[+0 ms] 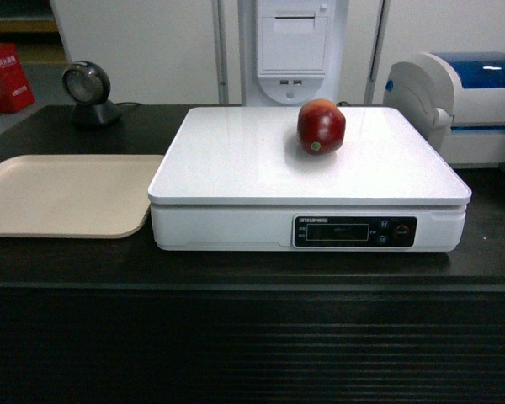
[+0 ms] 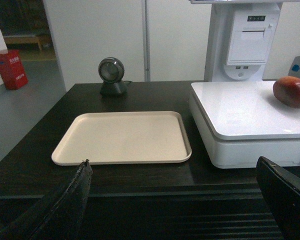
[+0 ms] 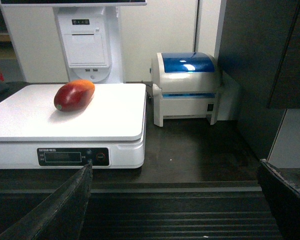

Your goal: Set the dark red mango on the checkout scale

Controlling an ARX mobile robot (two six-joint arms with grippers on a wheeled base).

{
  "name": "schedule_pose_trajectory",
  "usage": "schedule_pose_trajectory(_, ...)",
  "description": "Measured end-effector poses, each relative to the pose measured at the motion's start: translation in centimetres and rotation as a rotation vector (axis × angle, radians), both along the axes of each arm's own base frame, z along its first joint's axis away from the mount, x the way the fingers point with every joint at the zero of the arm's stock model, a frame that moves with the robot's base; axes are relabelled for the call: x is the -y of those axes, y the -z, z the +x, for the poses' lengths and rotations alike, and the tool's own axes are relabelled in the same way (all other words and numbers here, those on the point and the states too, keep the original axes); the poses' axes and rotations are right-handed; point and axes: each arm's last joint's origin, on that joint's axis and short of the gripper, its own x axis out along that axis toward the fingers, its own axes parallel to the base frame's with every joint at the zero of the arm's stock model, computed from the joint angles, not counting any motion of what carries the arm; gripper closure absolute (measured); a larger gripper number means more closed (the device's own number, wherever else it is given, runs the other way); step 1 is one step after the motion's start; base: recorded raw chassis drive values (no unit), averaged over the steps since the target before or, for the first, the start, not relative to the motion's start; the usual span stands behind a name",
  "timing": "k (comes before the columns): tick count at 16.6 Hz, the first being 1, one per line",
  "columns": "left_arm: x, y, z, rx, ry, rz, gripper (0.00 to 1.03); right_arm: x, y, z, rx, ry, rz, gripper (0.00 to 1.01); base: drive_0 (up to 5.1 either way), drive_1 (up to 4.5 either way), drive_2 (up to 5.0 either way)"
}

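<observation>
Light was soft and indoor, coming from above. The scale [image 1: 236,160] top shone brightly, nearly washed out in the head view, with a faint sheen. The mango [image 3: 74,95] cast a short soft shadow on it and carried a small highlight. The desk [image 1: 236,337] front was dim, its ribs barely readable. The printer [image 3: 186,65] lid showed glare. Near end effector fingers [image 2: 65,205] were dark and blurred.
</observation>
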Motion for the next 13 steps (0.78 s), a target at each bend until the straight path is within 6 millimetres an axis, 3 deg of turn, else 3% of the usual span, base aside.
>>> schedule_pose_trajectory(13,0.00,-0.02,0.00,0.002,0.000,0.000,0.05,0.00,-0.02,0.00,0.002,0.000,0.000,0.03,0.0,0.00,0.0)
